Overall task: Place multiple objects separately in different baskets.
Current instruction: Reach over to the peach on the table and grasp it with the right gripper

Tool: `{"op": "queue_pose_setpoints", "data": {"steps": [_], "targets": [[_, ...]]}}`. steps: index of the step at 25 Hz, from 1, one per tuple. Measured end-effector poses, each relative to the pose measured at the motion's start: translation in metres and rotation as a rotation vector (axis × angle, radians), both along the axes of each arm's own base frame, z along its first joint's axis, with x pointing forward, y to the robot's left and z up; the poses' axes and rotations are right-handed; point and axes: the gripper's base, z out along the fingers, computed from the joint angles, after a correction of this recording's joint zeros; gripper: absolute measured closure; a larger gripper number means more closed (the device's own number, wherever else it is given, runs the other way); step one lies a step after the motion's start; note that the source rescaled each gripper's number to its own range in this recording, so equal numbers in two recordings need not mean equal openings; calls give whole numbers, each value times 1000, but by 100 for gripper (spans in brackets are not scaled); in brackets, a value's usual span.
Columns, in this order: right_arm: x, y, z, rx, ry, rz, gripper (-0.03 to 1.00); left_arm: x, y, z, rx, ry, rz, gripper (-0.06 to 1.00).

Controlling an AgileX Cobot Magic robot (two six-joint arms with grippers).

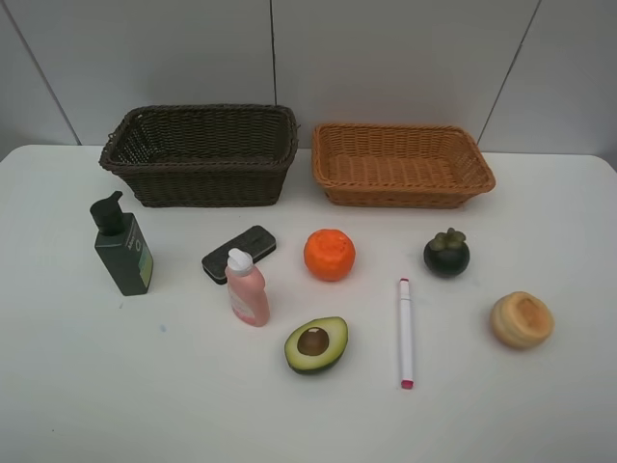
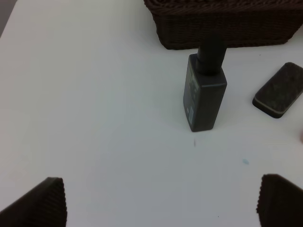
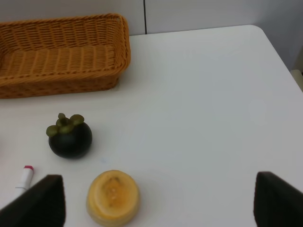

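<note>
— Where are the baskets sitting?
— Both are standing at the back of the white desk. The deep dark brown basket is on the left, and the shallow orange-tan basket is just beside it on the right.
— And the objects?
— All are resting on the desk in front of them. The dark green pump bottle is standing upright at the left. The black flat device is lying near it, with the pink white-capped bottle just in front. The orange is sitting mid-desk. The halved avocado is showing its brown pit face up, and the white pink-tipped marker is lying flat beside it. The dark mangosteen and the tan round fruit are sitting at the right.
— The claws?
— The left claw and the right claw are both hanging above the desk, fingers spread wide.
</note>
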Motion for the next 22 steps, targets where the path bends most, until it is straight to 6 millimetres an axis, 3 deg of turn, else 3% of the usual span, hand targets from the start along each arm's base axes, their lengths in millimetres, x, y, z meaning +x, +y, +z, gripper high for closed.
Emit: {"op": "queue_pose_setpoints", "data": {"steps": [22], "targets": [[0, 0, 0, 0, 0, 0, -3, 0, 0, 0, 0, 0, 0, -6]]}}
